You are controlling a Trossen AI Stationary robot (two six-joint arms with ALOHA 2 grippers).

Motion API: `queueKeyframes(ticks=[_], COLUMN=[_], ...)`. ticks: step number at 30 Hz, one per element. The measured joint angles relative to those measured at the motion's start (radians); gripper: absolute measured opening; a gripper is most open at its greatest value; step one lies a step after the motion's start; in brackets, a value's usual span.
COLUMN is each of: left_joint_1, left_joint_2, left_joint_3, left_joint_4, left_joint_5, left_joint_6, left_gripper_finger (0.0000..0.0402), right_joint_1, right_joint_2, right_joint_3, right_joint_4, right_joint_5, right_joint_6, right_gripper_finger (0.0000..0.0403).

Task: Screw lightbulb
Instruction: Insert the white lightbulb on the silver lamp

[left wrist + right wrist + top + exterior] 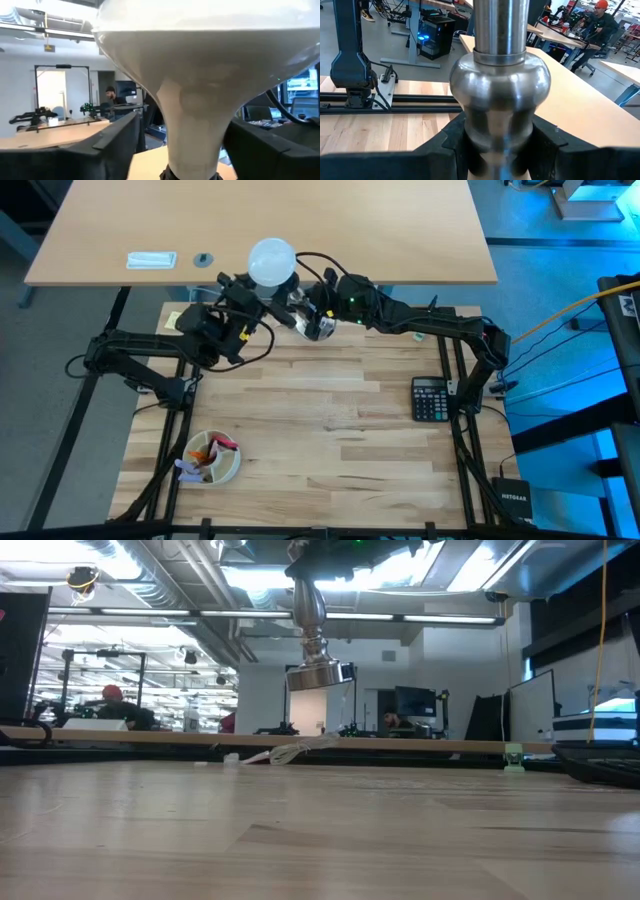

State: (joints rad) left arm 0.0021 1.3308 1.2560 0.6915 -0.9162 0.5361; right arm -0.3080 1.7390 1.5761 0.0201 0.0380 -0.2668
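Bulb (pixel 271 262) sits at the far edge of the table (pixel 330 440), held up in the air, resting on top of the silver stand, between both arms. Left claw (pixel 258 292) straddles its neck: in the left wrist view the white neck (pixel 195 125) runs down between the two dark fingers (pixel 107 147) with a gap showing on each side, so fingers look spread around it, not clearly pinching. Right claw (pixel 318 308) is pressed onto the silver stand (pixel 500 95), pinching its stem just under the round bulge; the low view shows the stand (pixel 318 660) hanging clear of the table, foot down.

Handling guess: bulb is light, smooth matte, probably thin-shelled and fragile, and the dome is too wide and slippery to grip. Best hold is the narrow neck, light squeeze, turning about its own axis. Stand is rigid metal, heavier, shiny, so it may slip or twist in the grip under torque.

Containers: small bowl (pixel 212 458) near left on the table, with a few small bits in it, orange, red and purple; can't tell what they are. Calculator (pixel 431 398) at right, well apart.
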Motion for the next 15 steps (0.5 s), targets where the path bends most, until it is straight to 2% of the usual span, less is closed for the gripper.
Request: queueKeyframes(ticks=[6, 12, 15], left_joint_1=[0.000, 0.001, 0.001], left_joint_2=[0.000, 0.000, -0.002], left_joint_3=[0.000, 0.000, 0.000], left_joint_4=[-0.008, -0.047, -0.078], left_joint_5=[0.007, 0.042, 0.048], left_joint_6=[0.046, 0.042, 0.025], left_gripper_finger=[0.0145, 0.0139, 0.0139], right_joint_1=[0.000, 0.001, 0.001], right_joint_2=[0.000, 0.001, 0.001], right_joint_3=[0.000, -0.001, -0.002], right_joint_4=[-0.002, -0.002, -0.009], right_joint_5=[0.000, 0.003, -0.029], right_joint_6=[0.000, -0.007, -0.007], right_gripper_finger=[0.0139, 0.0139, 0.0139])
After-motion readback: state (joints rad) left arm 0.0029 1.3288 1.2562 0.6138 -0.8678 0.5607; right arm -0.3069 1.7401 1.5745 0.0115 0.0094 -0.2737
